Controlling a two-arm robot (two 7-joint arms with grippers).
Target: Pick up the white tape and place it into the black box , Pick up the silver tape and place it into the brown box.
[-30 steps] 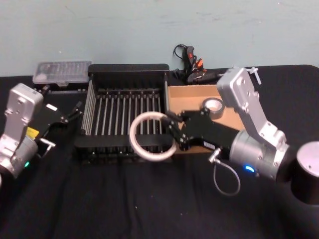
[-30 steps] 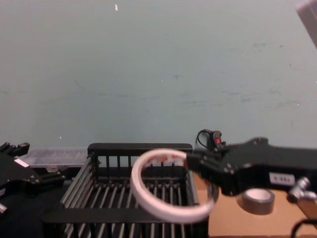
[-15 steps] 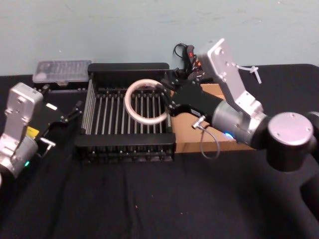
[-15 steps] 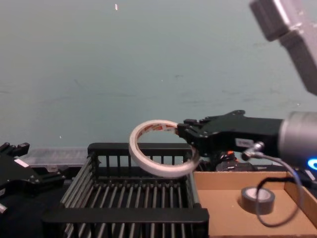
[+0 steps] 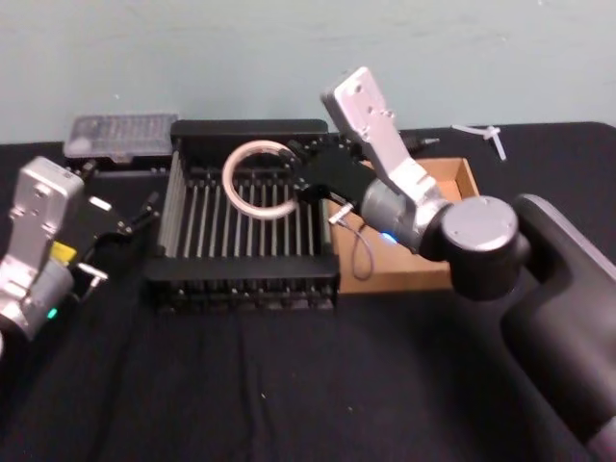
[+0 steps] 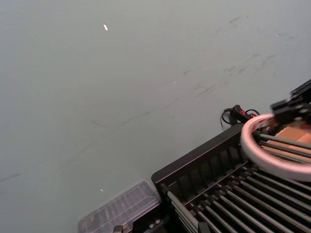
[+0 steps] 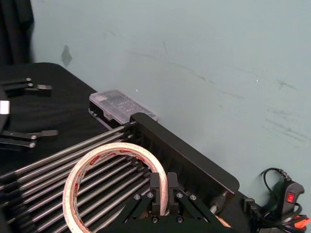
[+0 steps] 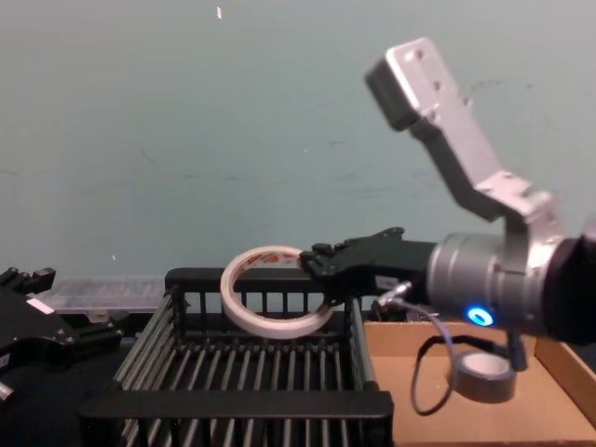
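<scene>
Over the black box's (image 5: 245, 130) rods, the right gripper (image 5: 300, 176) pinched the white tape's (image 5: 258, 180) thin wall, a light, probably easily flexed ring, while the left gripper (image 5: 144, 214) sat parked open near the table's left edge.

I see the black box (image 5: 245, 217) left of the brown box (image 5: 404, 269), touching it; the white tape (image 5: 260, 180) above the black box, the silver tape (image 8: 484, 376) in the brown box.

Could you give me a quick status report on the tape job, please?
Right gripper shut on white tape, held over black box. Left gripper parked left of box. Silver tape in brown box. Nothing in the way.
</scene>
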